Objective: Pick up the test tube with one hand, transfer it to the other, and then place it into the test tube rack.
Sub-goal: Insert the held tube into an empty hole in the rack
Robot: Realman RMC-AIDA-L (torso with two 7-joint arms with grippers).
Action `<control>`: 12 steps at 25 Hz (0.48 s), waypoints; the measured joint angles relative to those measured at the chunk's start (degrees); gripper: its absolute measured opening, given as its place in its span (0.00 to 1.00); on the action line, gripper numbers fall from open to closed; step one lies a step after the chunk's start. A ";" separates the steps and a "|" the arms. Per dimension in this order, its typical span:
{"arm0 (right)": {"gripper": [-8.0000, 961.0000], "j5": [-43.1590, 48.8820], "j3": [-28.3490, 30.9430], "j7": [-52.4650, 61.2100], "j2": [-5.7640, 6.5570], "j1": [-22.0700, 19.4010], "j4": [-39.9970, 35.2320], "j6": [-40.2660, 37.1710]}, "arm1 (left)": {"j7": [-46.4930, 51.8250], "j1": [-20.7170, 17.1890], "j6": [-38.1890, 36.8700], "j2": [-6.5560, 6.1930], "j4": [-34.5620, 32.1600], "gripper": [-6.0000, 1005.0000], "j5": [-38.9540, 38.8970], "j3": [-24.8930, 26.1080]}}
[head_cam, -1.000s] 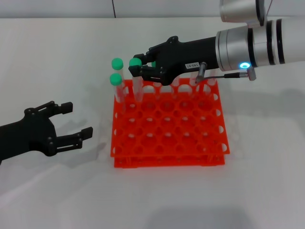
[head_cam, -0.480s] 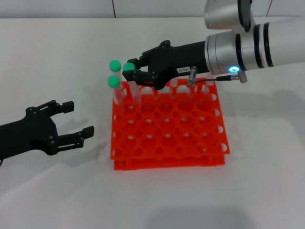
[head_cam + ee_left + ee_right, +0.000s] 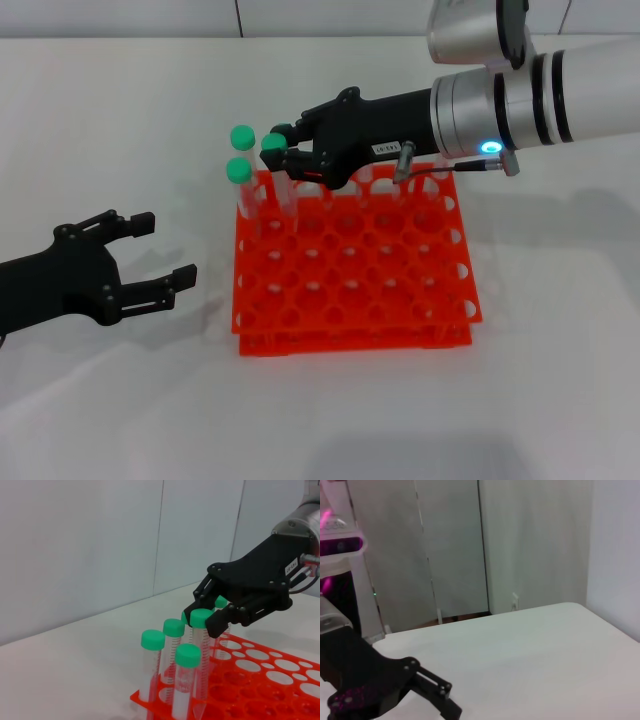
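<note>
The orange-red test tube rack (image 3: 352, 342) stands mid-table, also seen close in the left wrist view (image 3: 260, 680). My right gripper (image 3: 279, 144) reaches in over its far left corner and is shut on the green cap of a test tube (image 3: 271, 146), which stands upright with its lower end down in the rack. In the left wrist view the same black fingers (image 3: 222, 621) clamp that cap (image 3: 201, 617). My left gripper (image 3: 167, 247) rests open and empty above the table, left of the rack.
Two more green-capped tubes (image 3: 241, 136) (image 3: 238, 171) stand in the rack's far left corner, right beside the held one; the left wrist view shows several tubes (image 3: 152, 640) clustered there. White table lies all around the rack.
The right gripper shifted left and slightly down with the tube over the last second, then nearly stopped. The left gripper has not moved.
</note>
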State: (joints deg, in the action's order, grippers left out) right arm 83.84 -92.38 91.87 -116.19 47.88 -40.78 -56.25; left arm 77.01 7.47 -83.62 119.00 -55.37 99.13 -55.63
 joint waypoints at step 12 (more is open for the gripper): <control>0.46 -0.11 -1.49 -0.91 0.00 -0.59 -0.61 0.10 | -0.02 0.38 0.54 -0.09 0.00 0.88 0.01 0.00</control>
State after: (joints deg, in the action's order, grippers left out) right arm 83.73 -93.87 90.96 -116.19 47.29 -41.39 -56.15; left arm 76.99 7.86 -83.09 118.91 -55.37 99.14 -55.63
